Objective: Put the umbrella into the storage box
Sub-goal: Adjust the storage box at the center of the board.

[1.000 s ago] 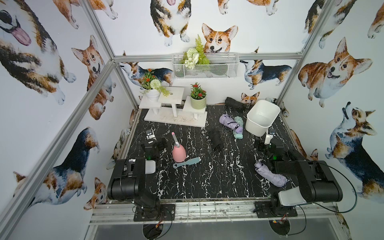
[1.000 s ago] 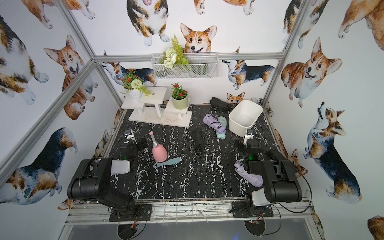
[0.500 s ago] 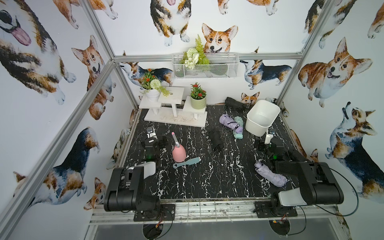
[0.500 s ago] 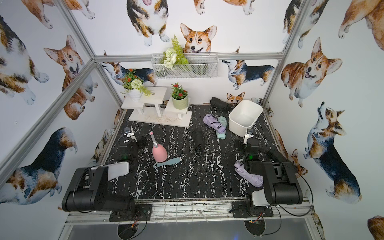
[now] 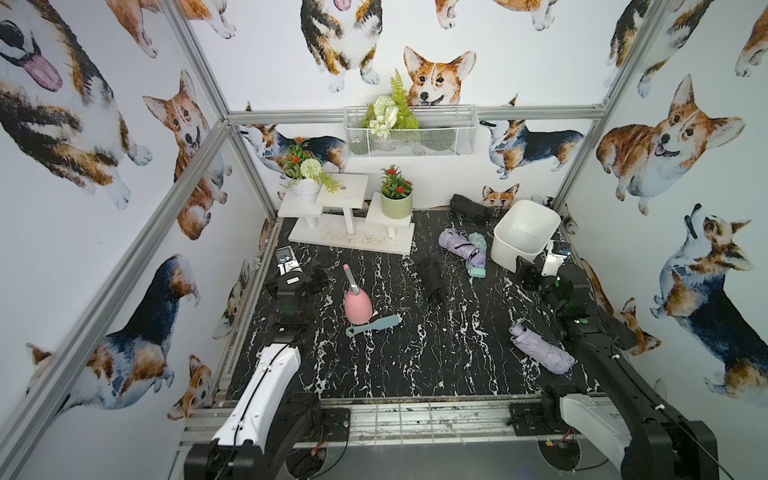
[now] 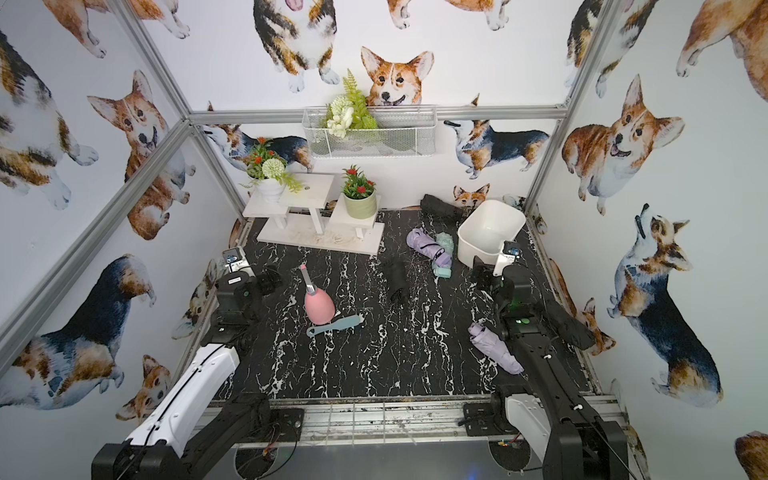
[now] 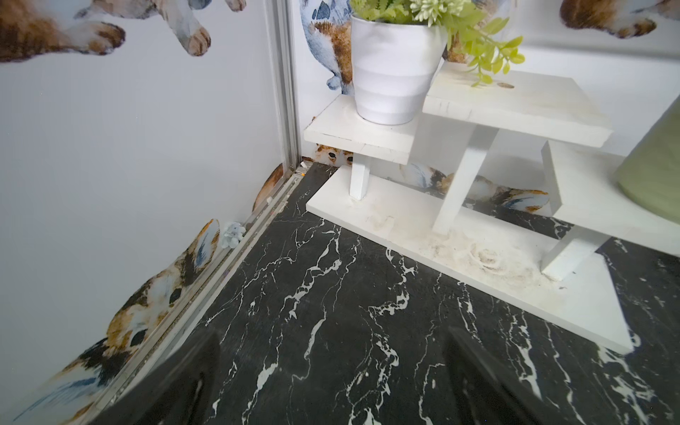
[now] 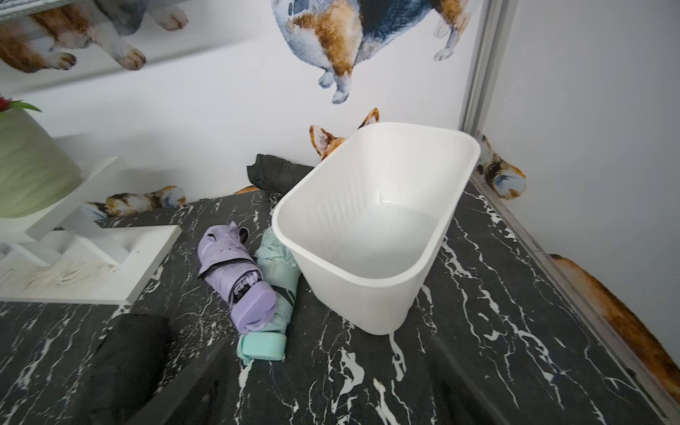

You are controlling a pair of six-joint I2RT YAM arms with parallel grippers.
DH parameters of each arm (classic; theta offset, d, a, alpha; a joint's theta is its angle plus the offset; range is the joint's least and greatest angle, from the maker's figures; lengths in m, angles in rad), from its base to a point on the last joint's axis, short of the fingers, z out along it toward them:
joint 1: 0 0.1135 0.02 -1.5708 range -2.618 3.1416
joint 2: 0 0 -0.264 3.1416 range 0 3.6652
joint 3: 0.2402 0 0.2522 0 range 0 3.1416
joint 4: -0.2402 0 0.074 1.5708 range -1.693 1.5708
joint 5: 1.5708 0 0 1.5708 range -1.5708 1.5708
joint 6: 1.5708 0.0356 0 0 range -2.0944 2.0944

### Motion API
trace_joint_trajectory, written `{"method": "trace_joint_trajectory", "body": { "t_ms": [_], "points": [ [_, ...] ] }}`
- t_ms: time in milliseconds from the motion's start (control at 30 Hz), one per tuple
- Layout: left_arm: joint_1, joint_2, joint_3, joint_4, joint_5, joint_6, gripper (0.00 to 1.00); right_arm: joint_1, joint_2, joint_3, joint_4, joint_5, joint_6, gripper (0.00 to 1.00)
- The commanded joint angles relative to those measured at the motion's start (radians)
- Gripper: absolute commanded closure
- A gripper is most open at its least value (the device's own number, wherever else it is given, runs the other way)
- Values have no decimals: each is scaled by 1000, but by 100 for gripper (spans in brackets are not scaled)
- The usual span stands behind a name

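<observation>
Right now my right gripper is well up over the table, jaws wide apart and nothing between them, aimed at the far right corner. Just ahead stands the storage box, mouth up and bare inside. That suits me, since an umbrella can go in from above without tipping anything.

Along the box's left wall lies a mint umbrella. The rim hides the join, so I can't tell whether it touches. A lilac umbrella rests against the mint one. Both are folded flat with their handles toward the gripper, so I'd judge this pair the handiest pick.

The others lie wider out:
- A black umbrella lies left of the gripper.
- Another black one sits at the far wall behind the box.
- A second lilac umbrella lies nearer, just beside my right arm.

My left gripper is spread open too, and empty. It is over bare table at the left, by the white plant stand — on its way up, I reckon, to leave the right arm its room.
</observation>
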Motion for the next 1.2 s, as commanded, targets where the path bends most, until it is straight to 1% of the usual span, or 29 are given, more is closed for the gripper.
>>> {"method": "trace_joint_trajectory", "body": {
  "t_ms": [0, 100, 300, 400, 467, 567, 700, 800, 933, 1000, 1067, 1167],
  "points": [
    [-8, -17, 62, -166, 46, -99, 0, 5, 2, 91, -233, -97, 78, 13],
    [-25, -4, 141, -232, 127, -133, 2, 15, 31, 165, -333, -152, 81, 13],
    [-99, 32, 280, -303, 237, -160, 3, 24, 76, 252, -423, -173, 104, 9],
    [-143, 67, 360, -326, 292, -162, 3, 25, 144, 347, -500, -134, 125, 8],
    [-175, 103, 399, -336, 325, -165, 3, 20, 227, 434, -573, -72, 130, 6],
    [-231, 159, 448, -351, 343, -149, 3, -12, 320, 550, -664, -45, 141, 7],
    [-291, 235, 515, -370, 356, -118, 4, -72, 399, 634, -719, -26, 167, 12],
    [-326, 307, 591, -420, 362, -106, 6, -112, 471, 692, -762, -11, 161, 15],
    [-361, 365, 651, -437, 365, -108, 7, -170, 567, 744, -783, -62, 164, 27],
    [-371, 378, 663, -430, 366, -112, 7, -183, 602, 766, -787, -69, 161, 32],
    [-378, 390, 671, -422, 380, -118, 7, -193, 636, 789, -791, -72, 162, 40],
    [-385, 418, 694, -435, 393, -122, 7, -199, 687, 827, -802, -78, 160, 45]
  ]
}}
